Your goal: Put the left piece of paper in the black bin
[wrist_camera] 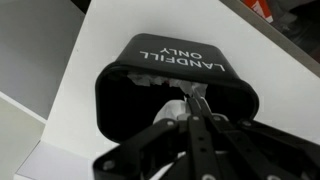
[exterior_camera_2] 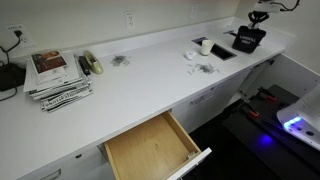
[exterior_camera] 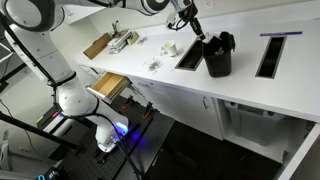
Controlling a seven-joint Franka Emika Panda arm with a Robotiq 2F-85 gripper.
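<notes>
The black bin (wrist_camera: 175,62), labelled "LANDFILL ONLY", stands on the white counter and fills the wrist view; it shows in both exterior views (exterior_camera: 217,57) (exterior_camera_2: 248,40). My gripper (wrist_camera: 194,103) hangs just above the bin's opening (exterior_camera: 197,30) (exterior_camera_2: 258,18). Its fingers are shut on a white crumpled piece of paper (wrist_camera: 176,108), held over the inside of the bin. The paper is small but visible in the first exterior view; I can't make it out in the second.
Another white paper wad (exterior_camera: 170,47) (exterior_camera_2: 206,46) lies by a long dark slot (exterior_camera: 190,56); a second slot (exterior_camera: 270,55) lies beyond the bin. Small grey wads (exterior_camera: 155,65) (exterior_camera_2: 203,68) lie on the counter. A drawer (exterior_camera_2: 155,148) stands open. Magazines (exterior_camera_2: 55,75) are stacked at the far end.
</notes>
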